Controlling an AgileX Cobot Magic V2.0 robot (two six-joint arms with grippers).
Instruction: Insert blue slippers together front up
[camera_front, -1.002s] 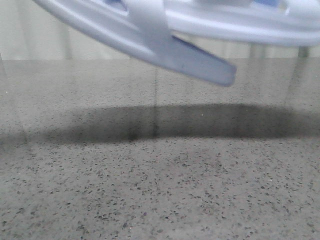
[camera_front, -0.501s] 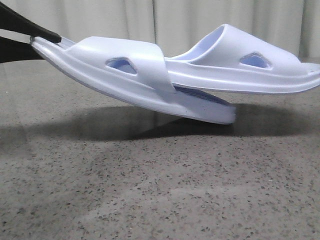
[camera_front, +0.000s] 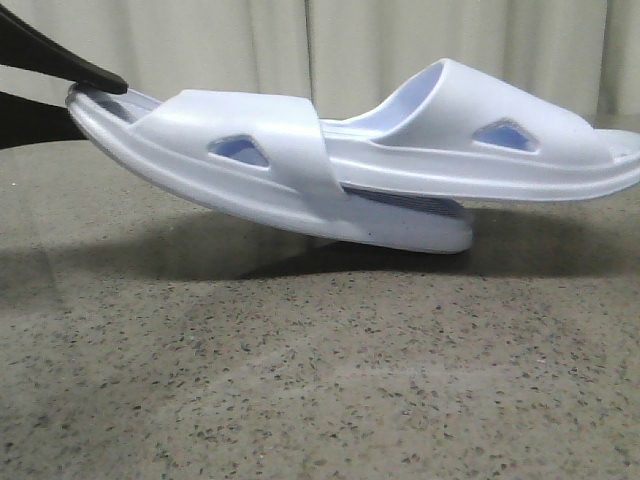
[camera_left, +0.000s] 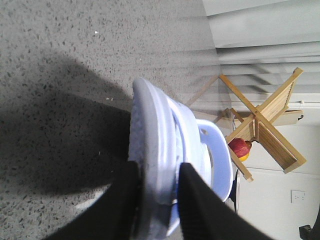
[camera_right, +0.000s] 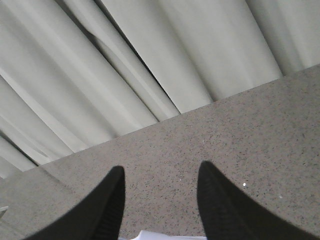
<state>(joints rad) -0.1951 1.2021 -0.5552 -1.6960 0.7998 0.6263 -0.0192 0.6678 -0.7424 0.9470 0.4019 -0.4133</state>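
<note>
In the front view the two blue slippers are pushed together. The left slipper (camera_front: 250, 175) tilts down to the right, its low end just above or on the table. One end of the right slipper (camera_front: 480, 150) is tucked under the left slipper's strap, and it lies about level. My left gripper (camera_front: 95, 100) is shut on the raised end of the left slipper (camera_left: 155, 150), one finger on the sole and one on the footbed. My right gripper (camera_right: 161, 169) is open over the tabletop, with only a pale slipper edge (camera_right: 165, 235) below its fingers.
The speckled grey stone table (camera_front: 320, 380) runs under both slippers, with pale curtains (camera_front: 250, 40) behind. In the left wrist view a wooden cross-shaped rack (camera_left: 260, 120) holding a red apple (camera_left: 240, 147) stands beyond the slippers.
The joined slippers have come down from the top of the front view to just above the table. In the last half second the left slipper's low end sank a little further.
</note>
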